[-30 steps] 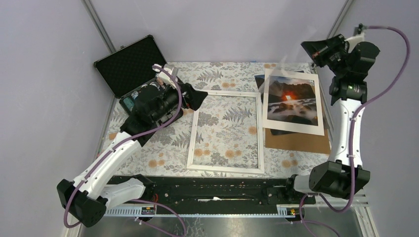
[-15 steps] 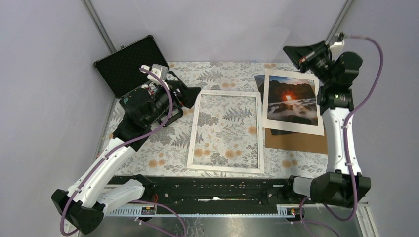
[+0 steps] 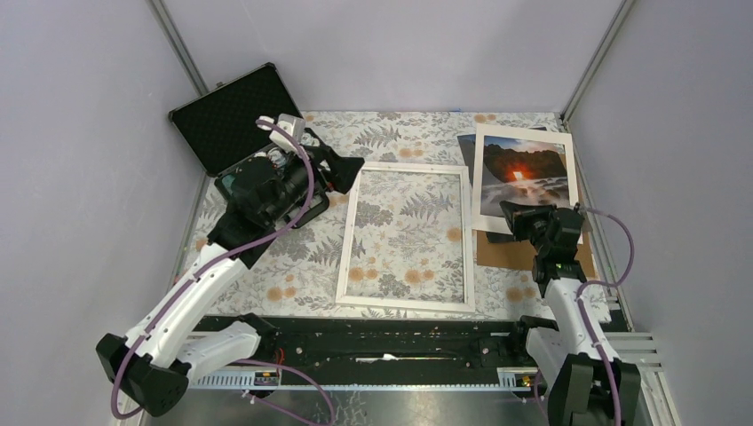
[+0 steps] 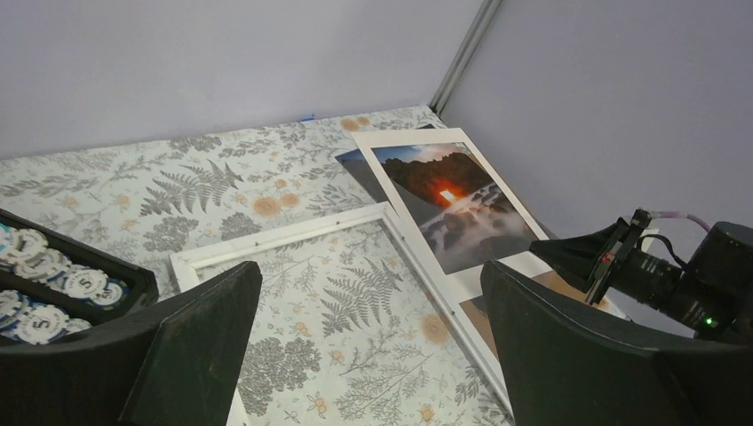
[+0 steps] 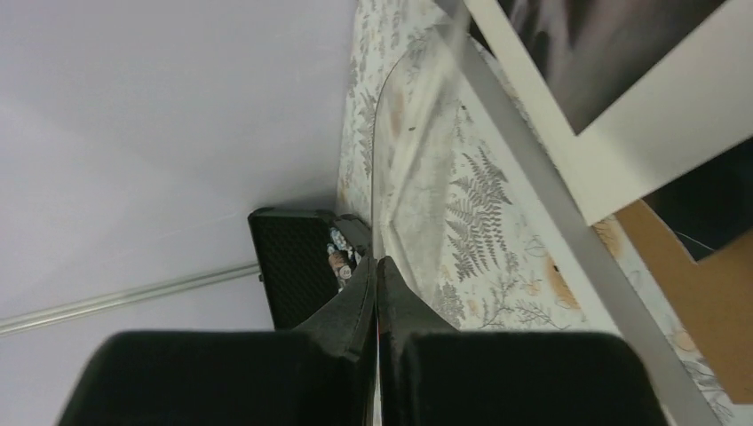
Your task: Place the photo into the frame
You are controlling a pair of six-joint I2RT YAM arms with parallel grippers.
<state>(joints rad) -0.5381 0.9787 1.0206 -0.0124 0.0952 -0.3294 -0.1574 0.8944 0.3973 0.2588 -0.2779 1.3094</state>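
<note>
The photo (image 3: 524, 173) lies flat at the right, partly on a brown backing board (image 3: 537, 256). It also shows in the left wrist view (image 4: 448, 200). The white frame (image 3: 344, 257) lies flat mid-table, with only tablecloth inside it. My right gripper (image 3: 509, 211) is low over the photo's near edge. In the right wrist view it (image 5: 376, 266) is shut on the edge of a clear sheet (image 5: 413, 169) that reaches out over the frame (image 5: 568, 231). My left gripper (image 3: 352, 171) hovers open and empty above the frame's far left corner (image 4: 191, 262).
An open black case (image 3: 233, 114) with poker chips (image 4: 35, 266) stands at the back left, just behind my left gripper. A dark sheet (image 3: 466, 145) sticks out under the photo's far left corner. Enclosure walls stand close on the left, back and right.
My right arm has swung down from high at the back right corner to low over the photo's near edge. My left gripper has drawn back slightly to the left and stays open.
</note>
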